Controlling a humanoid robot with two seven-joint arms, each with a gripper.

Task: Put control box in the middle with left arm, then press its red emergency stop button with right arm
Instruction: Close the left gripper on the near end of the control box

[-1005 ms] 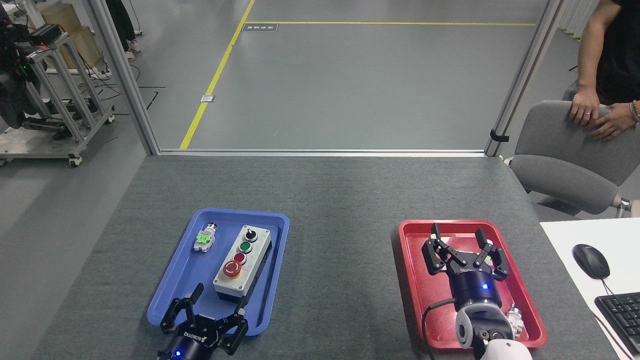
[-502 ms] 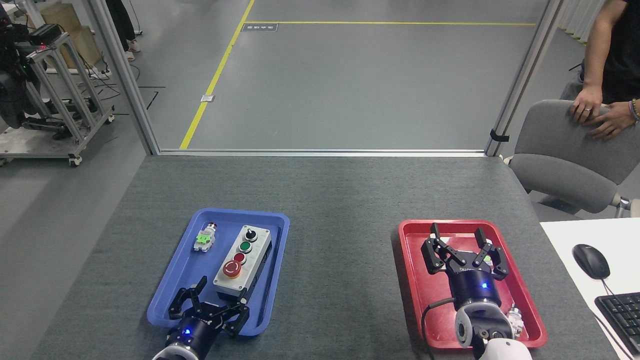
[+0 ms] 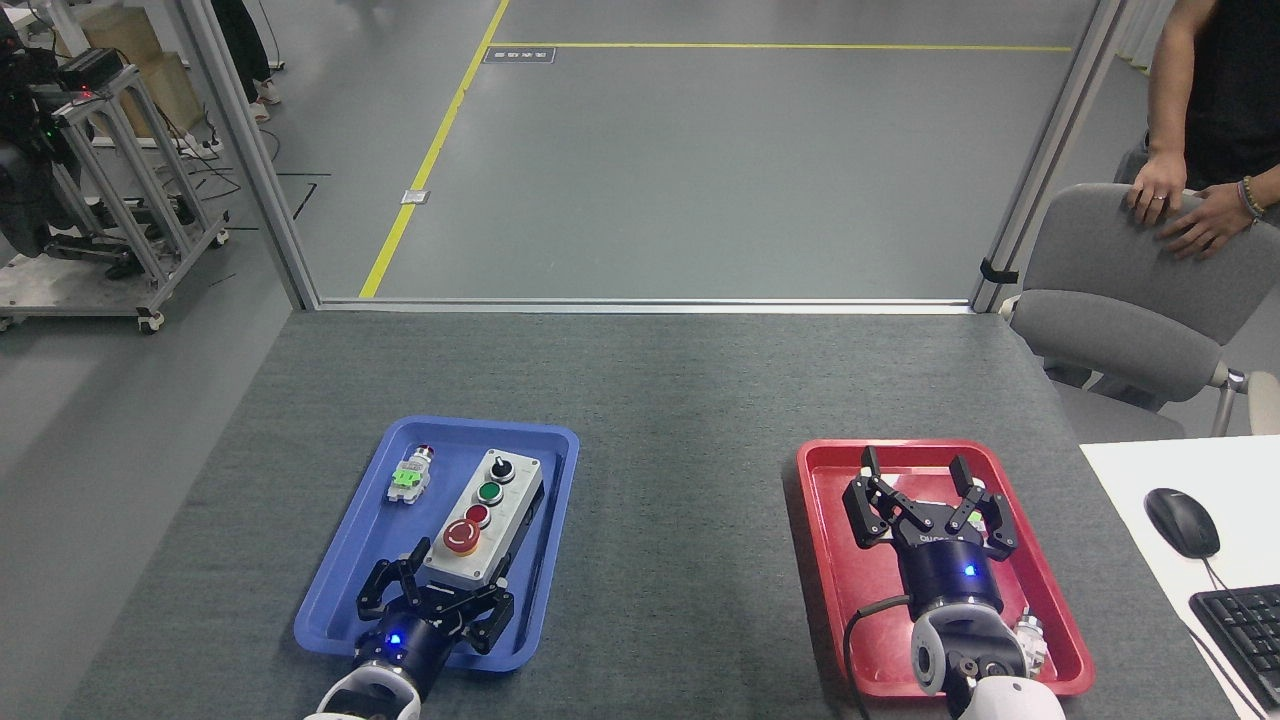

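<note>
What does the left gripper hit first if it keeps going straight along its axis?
Probably the control box. The left gripper is open, pointing up-frame with its fingers either side of the box's near end inside the blue tray. Height over the box is unclear from this view.

**Both my grippers spread wide**

My left gripper point(image 3: 452, 580) reaches in from the lower left, its fingers spread on either side of the near end of the control box point(image 3: 482, 520). My right gripper point(image 3: 925, 487) hangs well to the right of the box, fingers apart, wrist raised, cable looping beside it.
</note>
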